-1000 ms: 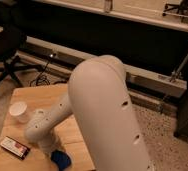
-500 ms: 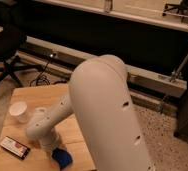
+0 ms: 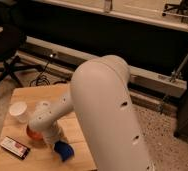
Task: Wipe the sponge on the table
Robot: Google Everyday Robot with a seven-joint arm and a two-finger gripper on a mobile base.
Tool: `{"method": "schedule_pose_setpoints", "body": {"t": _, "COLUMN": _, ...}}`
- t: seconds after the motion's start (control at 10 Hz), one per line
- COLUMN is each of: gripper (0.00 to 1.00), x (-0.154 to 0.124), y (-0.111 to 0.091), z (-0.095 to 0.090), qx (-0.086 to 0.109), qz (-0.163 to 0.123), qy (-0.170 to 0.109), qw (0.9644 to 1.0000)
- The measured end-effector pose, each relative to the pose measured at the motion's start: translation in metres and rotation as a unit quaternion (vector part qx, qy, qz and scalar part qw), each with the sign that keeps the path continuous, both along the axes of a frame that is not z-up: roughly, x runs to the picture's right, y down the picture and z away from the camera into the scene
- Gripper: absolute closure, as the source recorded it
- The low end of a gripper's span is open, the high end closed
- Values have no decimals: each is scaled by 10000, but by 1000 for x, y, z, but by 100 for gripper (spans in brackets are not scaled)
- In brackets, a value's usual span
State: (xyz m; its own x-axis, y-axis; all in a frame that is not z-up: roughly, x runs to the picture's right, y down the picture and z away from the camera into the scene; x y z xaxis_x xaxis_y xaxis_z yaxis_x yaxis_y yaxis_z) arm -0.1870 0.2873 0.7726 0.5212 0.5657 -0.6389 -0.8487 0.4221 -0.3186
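Note:
The deep-blue sponge [image 3: 65, 150] lies on the light wooden table [image 3: 32, 94], near its front right part. My big white arm reaches down over the table from the right. Its end, with the gripper [image 3: 55, 142], sits directly on the sponge's left side and hides part of it. The arm's bulk covers the table's right half.
A white cup [image 3: 19, 111] stands at the table's left. An orange bowl [image 3: 33, 134] peeks out behind the arm's end. A black-and-white packet [image 3: 15, 147] lies at the front left corner. An office chair [image 3: 2, 52] and a floor cable [image 3: 41, 78] are beyond the table.
The arm's end and the blue sponge have shifted slightly right and away from the table's front edge. The cup, bowl and packet have not moved.

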Motion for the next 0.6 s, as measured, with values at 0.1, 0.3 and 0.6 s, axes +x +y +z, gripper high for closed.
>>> {"method": "schedule_pose_setpoints", "body": {"t": 0.1, "gripper": 46, "x": -3, "y": -8, "z": 6, "qx": 42, "qz": 11, "qy": -54, "qw": 10000}}
{"method": "schedule_pose_setpoints", "body": {"t": 0.3, "gripper": 46, "x": -4, "y": -20, "z": 16, "qx": 112, "qz": 16, "qy": -103, "qw": 9999}}
{"method": "schedule_pose_setpoints", "body": {"t": 0.6, "gripper": 46, "x": 6, "y": -41, "z": 31, "qx": 221, "qz": 34, "qy": -17, "qw": 9997}}
